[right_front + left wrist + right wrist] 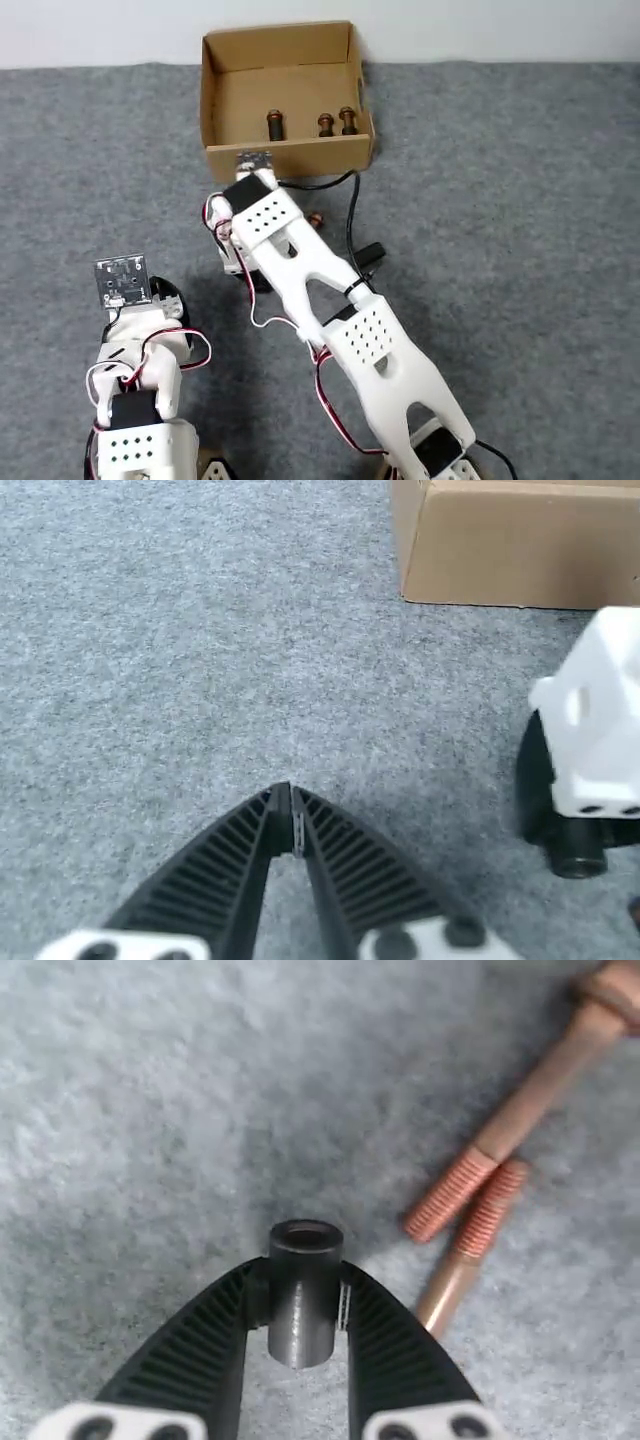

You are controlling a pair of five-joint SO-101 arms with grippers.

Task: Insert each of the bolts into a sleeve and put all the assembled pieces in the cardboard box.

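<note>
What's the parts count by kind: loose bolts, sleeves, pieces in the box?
loose bolts: 2
sleeves: 2
pieces in box: 3
total: 7

Cannot see the whole head of one bolt [540, 1110], clipped at the picture's edge, nor the second bolt [480, 1225] past the right claw [303, 1288].
</note>
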